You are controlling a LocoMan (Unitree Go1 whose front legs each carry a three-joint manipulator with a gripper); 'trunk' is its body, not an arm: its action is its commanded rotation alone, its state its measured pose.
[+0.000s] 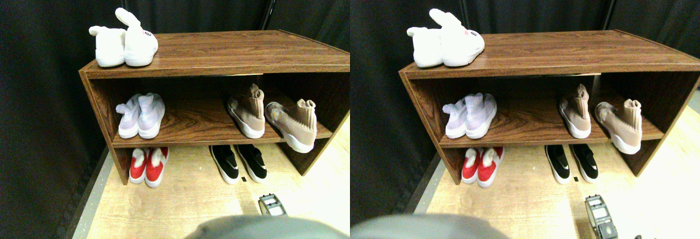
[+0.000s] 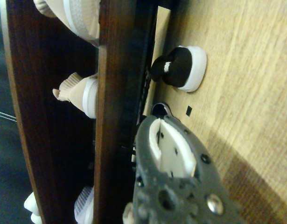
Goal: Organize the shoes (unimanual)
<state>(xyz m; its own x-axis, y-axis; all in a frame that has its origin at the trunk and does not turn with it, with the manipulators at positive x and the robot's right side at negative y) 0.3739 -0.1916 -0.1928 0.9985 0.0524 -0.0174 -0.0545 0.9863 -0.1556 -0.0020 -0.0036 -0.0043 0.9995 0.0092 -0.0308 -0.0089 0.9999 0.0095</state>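
Rack: dark wood-grain, semi-gloss. Tan shoes: ribbed knit, white rubbery soles. Floor: pale matt wood-look.

two tan sneakers, two black slip-ons

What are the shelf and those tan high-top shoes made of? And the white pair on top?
The shelf looks like wood or wood-look laminate: dark brown grain with a slight sheen. The tan shoes seem to be knit fabric, going by their ribbed sock-like collars, on smooth white soles, probably rubber or foam. The white pair looks soft and fuzzy, perhaps plush, though that is hard to confirm.
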